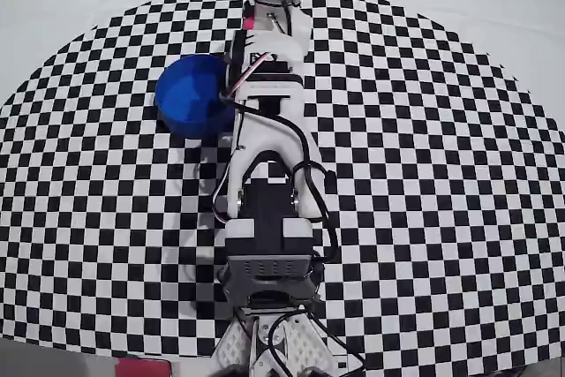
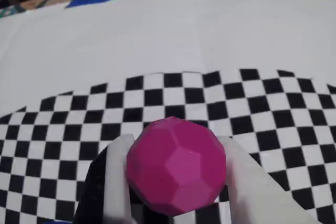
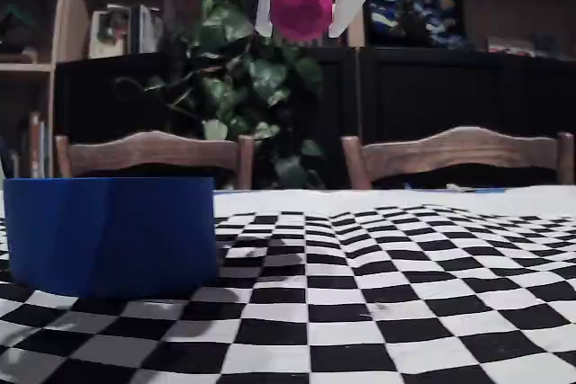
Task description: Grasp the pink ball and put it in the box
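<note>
A: What has the gripper (image 2: pixel 176 192) got?

B: The pink ball (image 2: pixel 176 167). In the wrist view the two white fingers (image 2: pixel 119 182) sit closed against its left and right sides, parted only by the ball's width. In the fixed view the ball (image 3: pixel 301 9) hangs high above the checkered cloth (image 3: pixel 378 285), clear of everything.

A: And the box?

B: The blue box (image 3: pixel 110 233) stands on the cloth at the left of the fixed view, down low and well to the left of the ball. From overhead the box (image 1: pixel 190 94) lies just left of the arm (image 1: pixel 269 130), its right rim tucked under the arm's body. The ball itself is mostly hidden from overhead.

A: So what makes the carry go well?

B: I'd keep the squeeze steady, since a faceted ball held at two points could roll out. Swing left at this height, stop centred over the opening, then lower before letting go, so it doesn't bounce off the floor or clip the wall.

A: Any crowding?

B: Little, I'd judge. Nothing else sits on the cloth in any view. The chairs (image 3: pixel 153 152) and plant (image 3: pixel 236 78) stand beyond the far table edge, out of the path. The one edge to mind is the box's near-arm rim.
</note>
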